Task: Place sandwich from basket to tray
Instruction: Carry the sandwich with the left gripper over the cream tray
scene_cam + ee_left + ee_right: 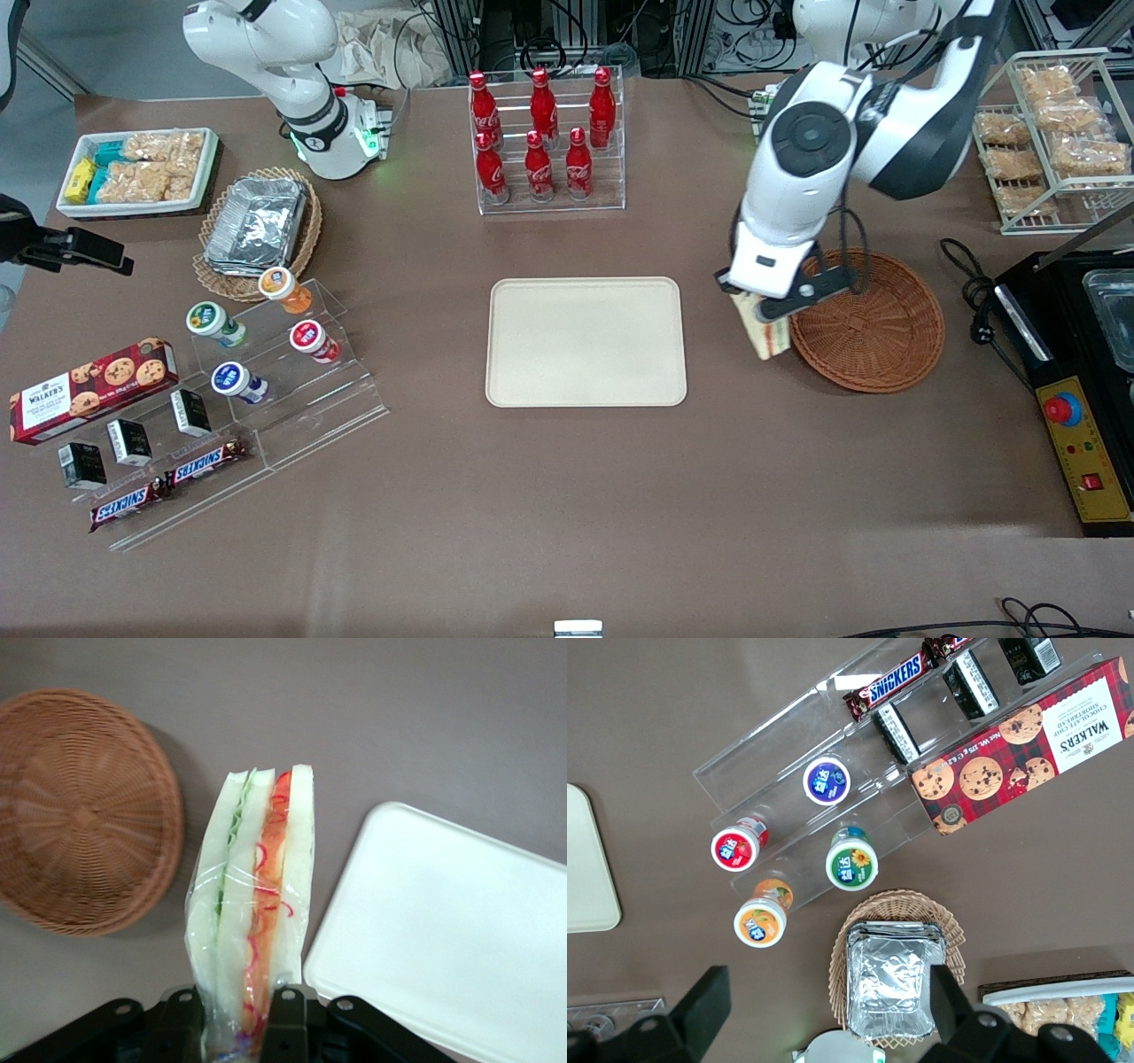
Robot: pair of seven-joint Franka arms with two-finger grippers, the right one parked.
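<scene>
My left gripper (769, 312) is shut on the sandwich (767, 335), a clear-wrapped wedge of white bread with green and orange-red filling. It hangs above the table between the reddish-brown wicker basket (873, 321) and the cream tray (586, 341). In the left wrist view the sandwich (254, 895) is pinched between the fingers (285, 1020), with the basket (80, 811) on one side and the tray (452, 930) on the other. Both basket and tray hold nothing.
A rack of red cola bottles (542, 137) stands farther from the front camera than the tray. A black appliance (1076, 372) and a wire rack of snacks (1050, 137) sit at the working arm's end. Small capped bottles, snack bars and a foil-container basket (257, 230) lie toward the parked arm's end.
</scene>
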